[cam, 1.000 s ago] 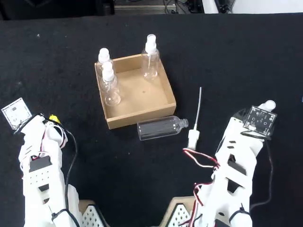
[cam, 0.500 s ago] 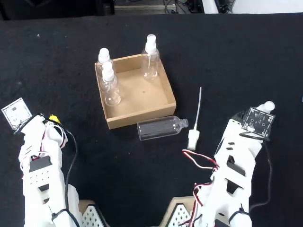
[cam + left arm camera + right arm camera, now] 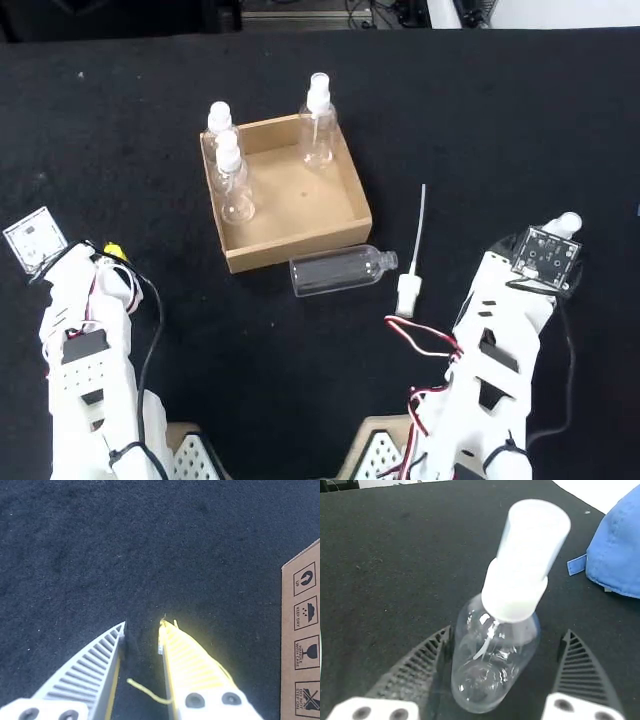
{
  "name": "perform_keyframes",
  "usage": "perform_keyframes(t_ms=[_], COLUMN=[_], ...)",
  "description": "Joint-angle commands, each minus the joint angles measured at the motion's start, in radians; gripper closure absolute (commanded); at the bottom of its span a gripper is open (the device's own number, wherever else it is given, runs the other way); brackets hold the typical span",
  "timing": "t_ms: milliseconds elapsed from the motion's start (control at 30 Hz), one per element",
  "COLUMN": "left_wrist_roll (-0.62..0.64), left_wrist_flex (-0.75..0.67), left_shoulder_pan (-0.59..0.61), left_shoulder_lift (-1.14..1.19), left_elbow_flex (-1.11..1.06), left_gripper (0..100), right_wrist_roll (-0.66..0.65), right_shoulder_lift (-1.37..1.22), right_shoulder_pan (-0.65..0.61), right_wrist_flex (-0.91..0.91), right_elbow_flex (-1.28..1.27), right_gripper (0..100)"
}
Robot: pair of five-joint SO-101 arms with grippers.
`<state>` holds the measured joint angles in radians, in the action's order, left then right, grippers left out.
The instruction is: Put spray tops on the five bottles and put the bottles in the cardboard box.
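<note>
A black cloth table [image 3: 120, 110] carries a shallow brown cardboard box [image 3: 300, 205], open at the top. Three clear plastic bottles with white spray tops stand upright inside it: the first capped bottle [image 3: 219, 128] in a far corner, the second capped bottle [image 3: 232, 178] just beside it along the same wall, and the third capped bottle [image 3: 318, 122] in the other far corner. Just outside the near wall of the box lies a clear plastic bottle without top [image 3: 340, 271], on its side, with its open neck turned toward the right arm's side. Near that neck, but not touching it, lies a loose white spray top [image 3: 408, 291], its thin tube pointing away from the arms. The fifth bottle [image 3: 492, 667] (clear plastic too, and already with a white spray top on it) stands between the fingers of the right gripper [image 3: 509, 631], well apart from the box. The jaws are spread wide, one finger close against the bottle's side and the other with a visible gap, so nothing is pinched. Near it on the table lies a blue cloth cap [image 3: 616, 555]. The left gripper [image 3: 143, 627] hangs over bare black cloth near the box's outer wall, its two fingers parted by a narrow gap and holding nothing.
</note>
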<state>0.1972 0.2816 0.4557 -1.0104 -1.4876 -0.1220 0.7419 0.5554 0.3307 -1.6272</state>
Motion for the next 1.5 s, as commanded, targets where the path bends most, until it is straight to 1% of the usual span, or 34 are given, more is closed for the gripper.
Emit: perform_keyframes(t_ms=[0,500,800,1167,1467], left_wrist_roll=[-0.008,-0.008,-0.008,-0.008,-0.008], left_wrist_flex=[-0.023,-0.023,-0.021,-0.021,-0.021], left_shoulder_pan=[0.005,0.008,0.008,0.008,0.010], left_shoulder_lift=[-0.015,-0.015,-0.015,-0.015,-0.015], left_elbow_flex=[0.007,0.007,0.007,0.005,0.005], left_gripper=[91,91,91,91,91], right_wrist_roll=[-0.011,-0.011,-0.011,-0.011,-0.012], right_shoulder_lift=[0.004,0.004,0.004,0.002,0.002], right_shoulder_pan=[-0.009,-0.011,-0.069,-0.038,-0.040], right_wrist_flex=[0.029,0.023,0.025,0.023,0.023], right_elbow_flex=[0.067,0.090,0.090,0.090,0.094], right_gripper=[70.6,70.8,70.9,70.9,70.9])
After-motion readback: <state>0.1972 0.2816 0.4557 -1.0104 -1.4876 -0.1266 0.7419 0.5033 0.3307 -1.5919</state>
